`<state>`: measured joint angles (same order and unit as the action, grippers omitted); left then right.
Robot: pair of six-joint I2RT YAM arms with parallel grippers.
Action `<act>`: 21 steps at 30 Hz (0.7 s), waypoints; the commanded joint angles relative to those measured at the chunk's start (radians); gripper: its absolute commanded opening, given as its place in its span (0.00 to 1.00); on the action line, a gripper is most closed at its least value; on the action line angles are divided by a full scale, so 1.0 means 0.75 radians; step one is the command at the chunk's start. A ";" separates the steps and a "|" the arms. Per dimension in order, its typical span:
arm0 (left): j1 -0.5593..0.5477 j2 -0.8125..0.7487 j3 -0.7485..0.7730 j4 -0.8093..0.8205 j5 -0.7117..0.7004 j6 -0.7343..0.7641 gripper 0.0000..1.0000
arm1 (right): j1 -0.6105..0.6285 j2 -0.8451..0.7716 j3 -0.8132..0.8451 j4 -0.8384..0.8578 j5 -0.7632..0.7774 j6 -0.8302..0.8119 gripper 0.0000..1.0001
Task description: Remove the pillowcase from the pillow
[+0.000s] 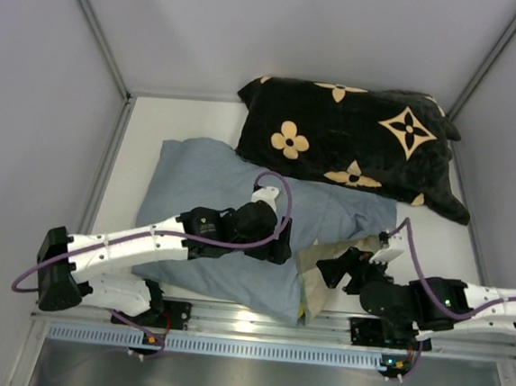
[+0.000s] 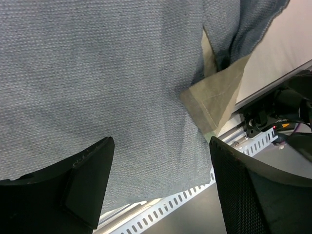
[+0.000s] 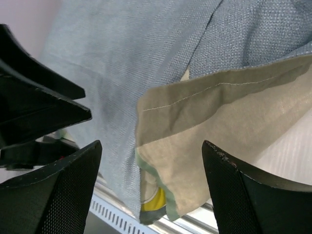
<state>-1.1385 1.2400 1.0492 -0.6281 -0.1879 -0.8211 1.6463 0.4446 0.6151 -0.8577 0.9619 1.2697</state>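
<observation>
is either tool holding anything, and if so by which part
Nothing is held. The left tool hangs open over the grey-blue face of the pillowcase; the right tool is open, facing its turned-back beige edge.

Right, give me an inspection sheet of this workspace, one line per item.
Surface: white table, largely covered by fabric.
Job's things: pillowcase grey-blue side up, beige hem folded back near right; pillow hidden but for a yellow edge at the opening.
Clutter: black cushion with tan flowers at the back.
Claws: left claw open over the pillowcase; right claw open at the beige hem.
Cables: purple cable along each arm.
Surroundings: grey walls, metal rail at near edge.
</observation>
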 commanded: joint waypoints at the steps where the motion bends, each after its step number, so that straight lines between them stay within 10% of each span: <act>1: -0.053 0.018 0.070 0.050 -0.140 -0.042 0.83 | -0.021 0.178 0.026 -0.053 -0.006 0.046 0.79; 8: -0.053 -0.064 0.016 0.046 -0.159 -0.028 0.85 | -0.139 0.546 0.110 -0.045 -0.055 -0.030 0.79; 21: -0.057 -0.119 -0.086 0.050 -0.097 -0.040 0.86 | -0.342 0.487 -0.029 0.521 -0.396 -0.441 0.76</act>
<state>-1.1770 1.1862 0.9939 -0.6243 -0.2592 -0.8440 1.4006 0.8375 0.6022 -0.6411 0.7467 1.0386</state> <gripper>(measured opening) 0.861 0.766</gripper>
